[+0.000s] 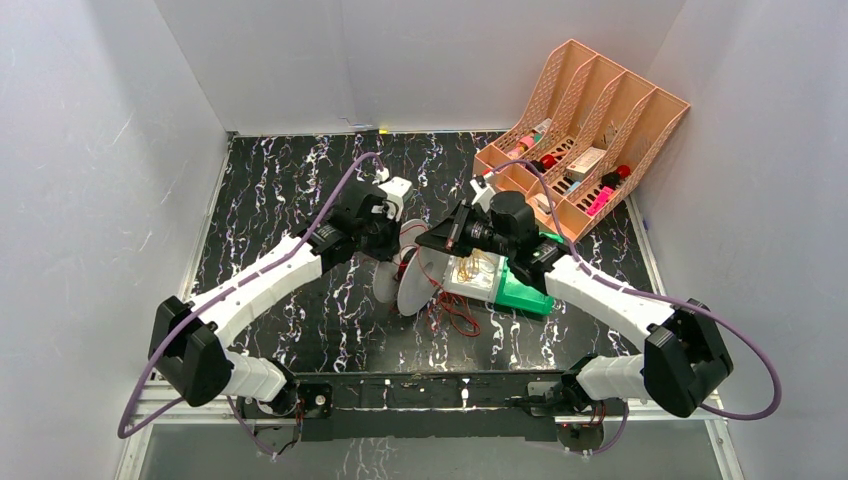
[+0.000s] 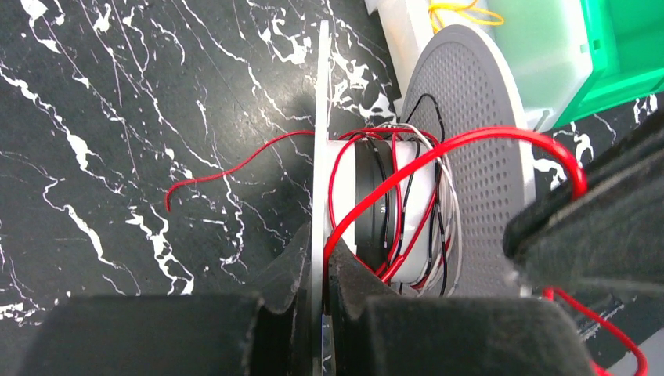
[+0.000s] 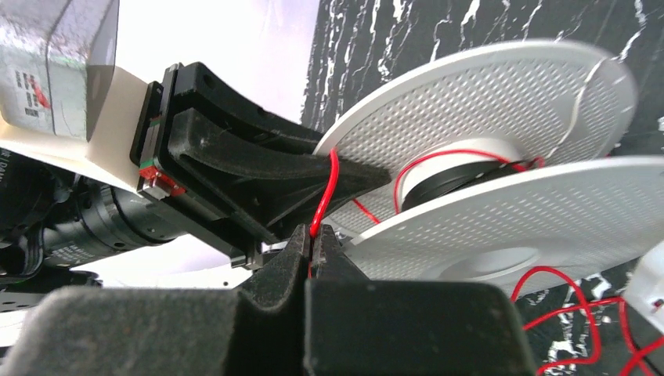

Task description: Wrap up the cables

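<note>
Thin red cables (image 2: 501, 133) loop loosely round the spool (image 2: 493, 219) hub; left gripper (image 2: 319, 258) clamped on its flange, right gripper (image 3: 312, 239) pinching one strand; from overhead the hub's pretty much hidden

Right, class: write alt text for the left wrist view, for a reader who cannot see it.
The left arm's fingers pinch the rim of a white spool, seen edge-on. Red cable loops loosely round its hub, one loose end trailing across the black marbled table.
</note>
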